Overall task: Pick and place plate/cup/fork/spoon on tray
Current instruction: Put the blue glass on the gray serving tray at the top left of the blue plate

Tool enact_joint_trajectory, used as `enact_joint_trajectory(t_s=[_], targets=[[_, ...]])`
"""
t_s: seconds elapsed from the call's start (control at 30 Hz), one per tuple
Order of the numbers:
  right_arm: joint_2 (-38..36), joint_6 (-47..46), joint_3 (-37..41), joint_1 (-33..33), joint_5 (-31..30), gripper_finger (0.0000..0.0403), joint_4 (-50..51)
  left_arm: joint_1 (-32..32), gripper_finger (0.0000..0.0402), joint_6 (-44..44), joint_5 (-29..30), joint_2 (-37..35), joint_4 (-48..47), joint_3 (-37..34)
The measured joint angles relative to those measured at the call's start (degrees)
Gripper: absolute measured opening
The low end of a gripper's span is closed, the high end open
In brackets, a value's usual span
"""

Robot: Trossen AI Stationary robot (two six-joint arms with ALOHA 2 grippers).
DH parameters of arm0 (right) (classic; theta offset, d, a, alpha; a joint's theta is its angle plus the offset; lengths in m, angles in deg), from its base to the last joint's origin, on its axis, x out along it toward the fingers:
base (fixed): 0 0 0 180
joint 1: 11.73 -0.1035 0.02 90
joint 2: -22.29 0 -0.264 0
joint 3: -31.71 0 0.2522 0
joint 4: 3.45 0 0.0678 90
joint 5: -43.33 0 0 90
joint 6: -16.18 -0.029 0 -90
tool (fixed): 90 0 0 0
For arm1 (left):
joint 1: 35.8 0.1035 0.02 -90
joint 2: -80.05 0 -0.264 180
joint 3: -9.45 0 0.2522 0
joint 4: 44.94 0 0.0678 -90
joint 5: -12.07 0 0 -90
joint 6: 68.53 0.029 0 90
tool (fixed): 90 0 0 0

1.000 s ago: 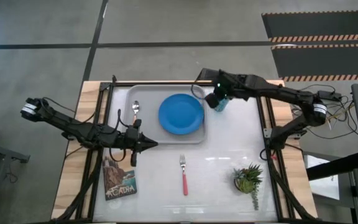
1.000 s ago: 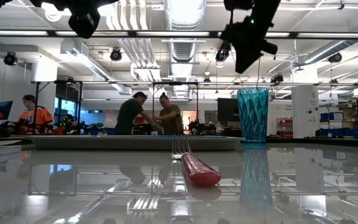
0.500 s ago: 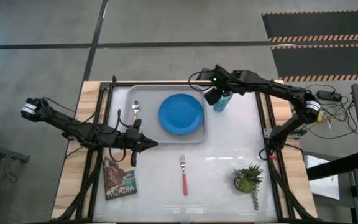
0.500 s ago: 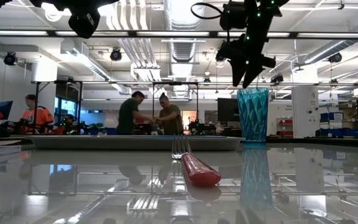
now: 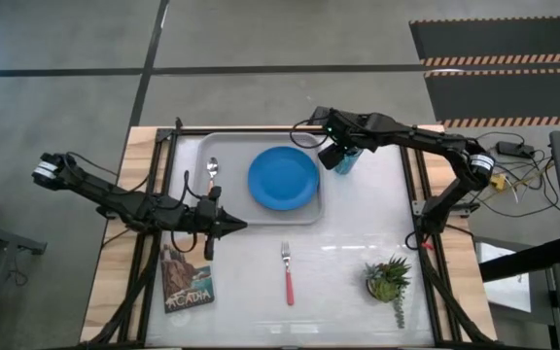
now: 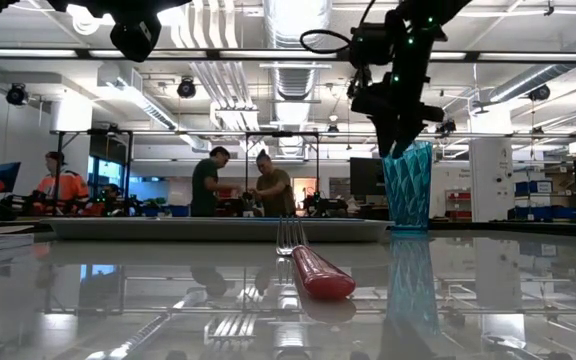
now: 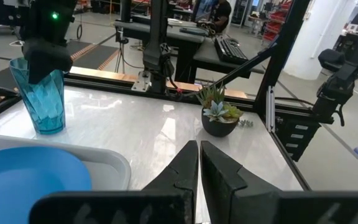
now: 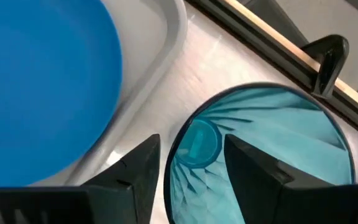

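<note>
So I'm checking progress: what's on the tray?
On the tray lie the plate and the spoon. Whatever the plate covers can't be seen. The cup and fork are off it.

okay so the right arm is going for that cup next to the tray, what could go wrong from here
1. The right pincer straddles the rim of the cup, one finger inside and one outside. A thin-wall pinch like that might slip or tip the tall cup.
2. The cup stands on the table just off the tray corner, so a low carry could catch the raised rim.
3. The plate fills much of the tray, leaving limited room.
</note>
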State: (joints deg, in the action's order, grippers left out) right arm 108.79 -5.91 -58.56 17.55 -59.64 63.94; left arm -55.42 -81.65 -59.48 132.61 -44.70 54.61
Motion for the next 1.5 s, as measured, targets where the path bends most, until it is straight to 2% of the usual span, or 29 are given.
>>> enact_joint_trajectory(t_s=[0.57,0.7,0.87,1.1,1.23,1.5], targets=[[-0.5,-0.1,0.2,-0.7,1.5,0.0013,0.1,0.0,0.0000,0.6,0.6,-0.1,0.0,0.0],[-0.5,0.2,-0.5,-0.9,1.4,0.0010,0.7,-0.1,0.0000,1.5,3.1,-0.6,0.1,0.0],[-0.6,0.6,-3.9,-1.4,0.9,0.0009,2.8,-0.1,0.0000,2.1,3.4,-1.3,2.3,-1.4],[-0.6,1.7,-9.7,-3.7,-0.6,0.0009,3.4,0.0,0.0000,3.0,4.4,-5.9,8.4,-5.4],[-0.6,2.6,-12.3,-5.2,-2.6,0.0009,1.4,0.0,0.0000,3.0,4.4,-8.1,8.7,-7.2],[0.4,3.8,-15.5,-7.0,-1.8,0.0009,-2.6,0.0,0.0000,3.0,4.4,-10.9,12.6,-9.3]])
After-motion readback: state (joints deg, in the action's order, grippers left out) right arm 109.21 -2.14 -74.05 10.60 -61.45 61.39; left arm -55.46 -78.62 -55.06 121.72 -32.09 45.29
